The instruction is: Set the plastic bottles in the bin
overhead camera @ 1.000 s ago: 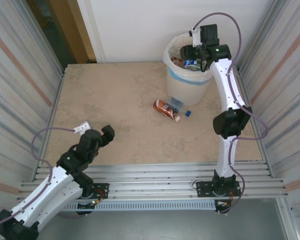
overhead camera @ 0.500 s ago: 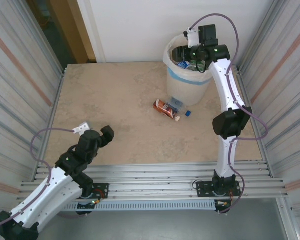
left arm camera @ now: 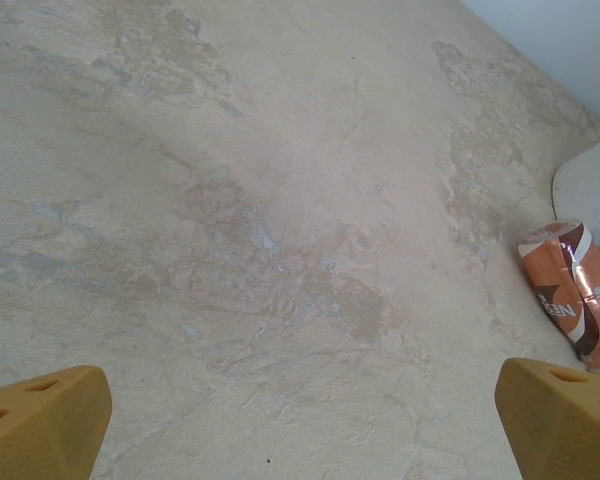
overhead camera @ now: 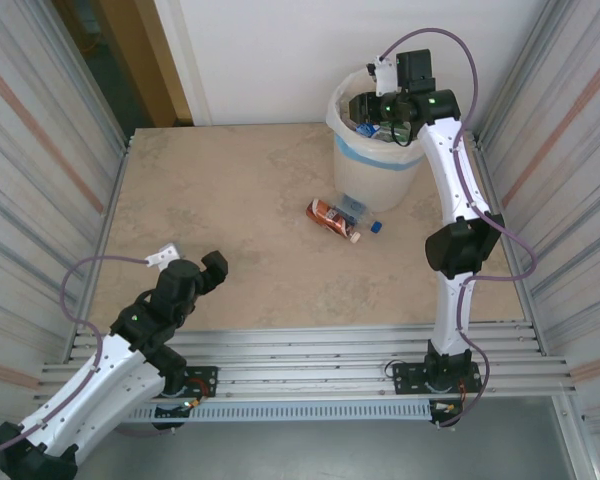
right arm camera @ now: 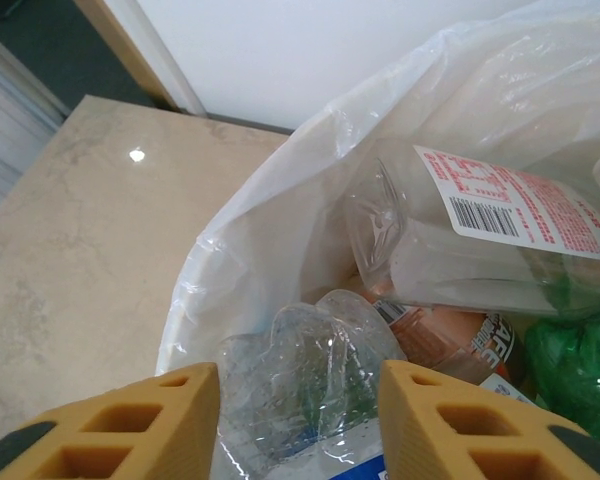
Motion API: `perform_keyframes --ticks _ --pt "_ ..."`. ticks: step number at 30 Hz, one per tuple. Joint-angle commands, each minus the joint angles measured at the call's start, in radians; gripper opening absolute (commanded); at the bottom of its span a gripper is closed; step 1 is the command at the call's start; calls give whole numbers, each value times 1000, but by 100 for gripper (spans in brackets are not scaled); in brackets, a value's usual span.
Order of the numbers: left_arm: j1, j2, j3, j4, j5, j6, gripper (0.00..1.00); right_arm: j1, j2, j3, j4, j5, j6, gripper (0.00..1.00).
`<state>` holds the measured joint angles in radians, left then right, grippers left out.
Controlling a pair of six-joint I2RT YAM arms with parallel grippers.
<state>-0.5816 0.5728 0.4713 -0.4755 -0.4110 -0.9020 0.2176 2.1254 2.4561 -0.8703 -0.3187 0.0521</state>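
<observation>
Where the bin (overhead camera: 375,165) stands far right, found right gripper (right arm camera: 298,375) above it, fingers a little apart over a clear bottle (right arm camera: 320,335), hold impossible to tell; found left gripper (left arm camera: 300,385) spread wide, near left.

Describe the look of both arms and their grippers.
Left arm and right arm match: white links, black joints and wrists, a purple cable beside each, a small green light. Right gripper and left gripper fingers are mustard-yellow blocks with hollow cells.

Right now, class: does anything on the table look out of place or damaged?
A crumpled brown bottle lies on its side beside the bin, with a clear blue-capped bottle next to it.
</observation>
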Motion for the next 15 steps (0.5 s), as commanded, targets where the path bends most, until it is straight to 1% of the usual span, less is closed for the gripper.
perform_keyframes --ticks 1,8,15 --pt "9 0 20 1 -3 2 99 17 0 3 -27 46 7 41" --pt "8 -4 23 -4 2 4 99 19 54 23 -28 84 12 34" --pt "9 -14 22 -14 -1 4 99 28 74 49 -56 123 -2 34"
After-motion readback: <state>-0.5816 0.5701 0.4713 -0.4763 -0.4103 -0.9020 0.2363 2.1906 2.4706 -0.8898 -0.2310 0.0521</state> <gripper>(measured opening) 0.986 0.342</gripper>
